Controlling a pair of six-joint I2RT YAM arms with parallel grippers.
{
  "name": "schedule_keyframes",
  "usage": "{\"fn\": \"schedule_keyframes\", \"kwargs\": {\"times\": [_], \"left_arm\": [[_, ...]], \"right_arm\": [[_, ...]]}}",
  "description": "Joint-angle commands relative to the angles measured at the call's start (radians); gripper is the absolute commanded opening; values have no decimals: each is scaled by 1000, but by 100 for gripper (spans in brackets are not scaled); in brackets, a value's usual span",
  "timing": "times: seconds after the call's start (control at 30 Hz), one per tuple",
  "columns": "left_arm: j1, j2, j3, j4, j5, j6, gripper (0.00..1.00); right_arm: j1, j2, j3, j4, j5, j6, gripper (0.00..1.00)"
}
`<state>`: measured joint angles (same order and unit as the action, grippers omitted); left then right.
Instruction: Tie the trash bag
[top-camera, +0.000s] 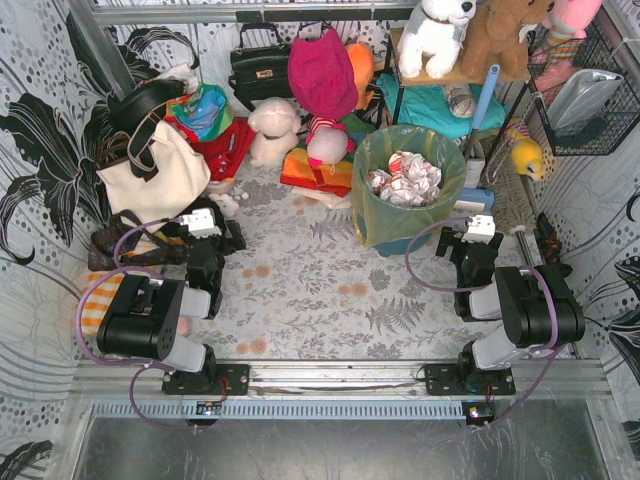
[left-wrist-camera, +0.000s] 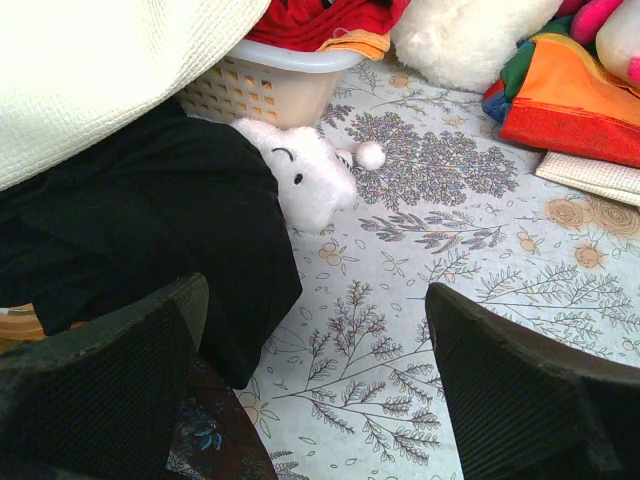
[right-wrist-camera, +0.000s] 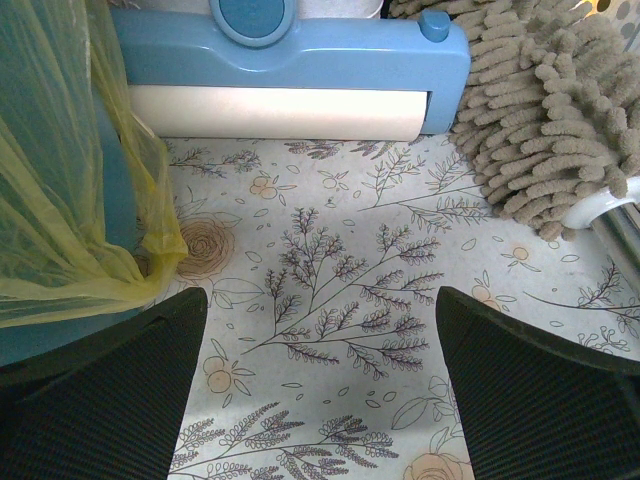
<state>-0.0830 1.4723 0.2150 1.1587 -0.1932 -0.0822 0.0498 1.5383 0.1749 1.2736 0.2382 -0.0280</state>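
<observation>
Left claw (left-wrist-camera: 315, 400) and right claw (right-wrist-camera: 320, 390) held wide open, empty.
Trash bag (top-camera: 380, 222) (mouth agape) is not yet tied.

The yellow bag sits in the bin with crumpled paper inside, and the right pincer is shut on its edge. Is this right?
Not quite: the right pincer is open beside the bag, holding nothing, as the right wrist view shows. The rest holds.

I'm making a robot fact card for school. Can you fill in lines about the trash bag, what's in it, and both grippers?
trash bag: yellow-green, lining the teal bin, top open, not tied
inside: crumpled white paper
left gripper: open, empty, near the cream tote bag
right gripper: open, empty, low beside the trash bag
</observation>
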Motion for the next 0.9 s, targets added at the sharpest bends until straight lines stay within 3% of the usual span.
{"fn": "schedule_keyframes", "kwargs": {"times": [0.0,0.27,0.47,0.63,0.87], "left_arm": [[3,-3,-5,57,6,-6,98],[1,-6,-8,67,-10,-4,98],[2,-65,39,-65,-58,-17,98],[-30,-142,73,-187,-173,-21,98],[-182,-286,190,-488,-426,-4,98]], "right_arm": [[-4,5,13,51,-12,-7,97],[-4,4,12,54,-9,-15,97],[-4,-68,35,-46,6,-15,97],[-4,-220,76,-266,75,2,97],[-4,-412,180,-637,69,60,97]]}}
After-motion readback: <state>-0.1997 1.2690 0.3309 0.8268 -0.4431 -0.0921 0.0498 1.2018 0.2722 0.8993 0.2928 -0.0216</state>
